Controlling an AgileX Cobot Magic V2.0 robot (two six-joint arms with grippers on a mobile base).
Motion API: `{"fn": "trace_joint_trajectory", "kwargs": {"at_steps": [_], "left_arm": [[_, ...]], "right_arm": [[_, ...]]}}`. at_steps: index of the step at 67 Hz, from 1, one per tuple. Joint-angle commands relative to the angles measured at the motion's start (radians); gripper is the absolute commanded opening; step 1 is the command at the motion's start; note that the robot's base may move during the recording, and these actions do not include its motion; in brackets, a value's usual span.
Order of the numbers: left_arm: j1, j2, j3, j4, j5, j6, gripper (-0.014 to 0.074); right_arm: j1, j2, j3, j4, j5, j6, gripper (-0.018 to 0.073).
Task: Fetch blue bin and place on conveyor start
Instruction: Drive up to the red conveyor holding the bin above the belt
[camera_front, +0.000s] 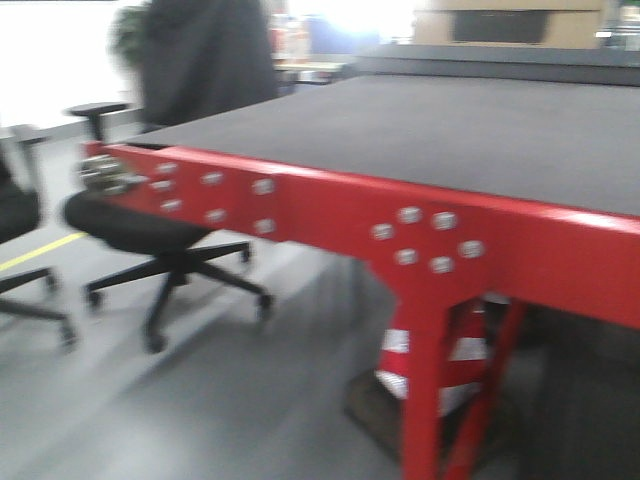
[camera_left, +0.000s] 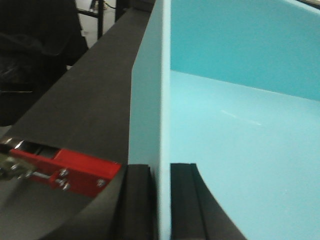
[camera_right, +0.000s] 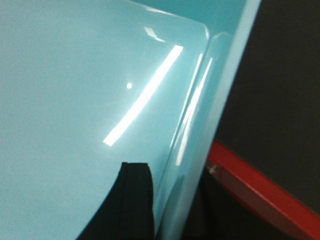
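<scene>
1. Left gripper (camera_left: 162, 200) is clamping the blue bin (camera_left: 240, 140) by one side wall. One black finger is sitting inside the tub and one outside, and the jaws are narrowed to the wall's thickness. The right gripper (camera_right: 167, 210) is pinching another wall the same way, though its outer finger is mostly hidden behind the plastic.
2. The conveyor start (camera_front: 420, 130) is filling the upper and right part of the front-facing view, its dark grey belt stretching away from the near corner.
3. The bin is hanging between the two arms with nothing showing inside it. It is sitting just beside the belt's edge in both wrist views, and whether its underside is touching anything cannot be told.
4. The red frame (camera_front: 330, 215) is running close under the bin's corner, so the fetching appears finished and the placing step is coming up.
5. The next move is likely calling for the base to drive and turn on until it faces the belt squarely, then for both arms to lower the bin level, and only then spread the jaws.
6. The silver bolts (camera_front: 425, 240) are marking the frame edge that the bin's base will probably need to clear.
</scene>
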Motion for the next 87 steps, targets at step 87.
{"fn": "trace_joint_trajectory", "kwargs": {"at_steps": [87], "left_arm": [[-0.005,-0.012,-0.016,-0.015,-0.066,-0.015,-0.0111]], "right_arm": [[-0.006,-0.011,-0.009,-0.013,-0.251,-0.026,-0.0152]]}}
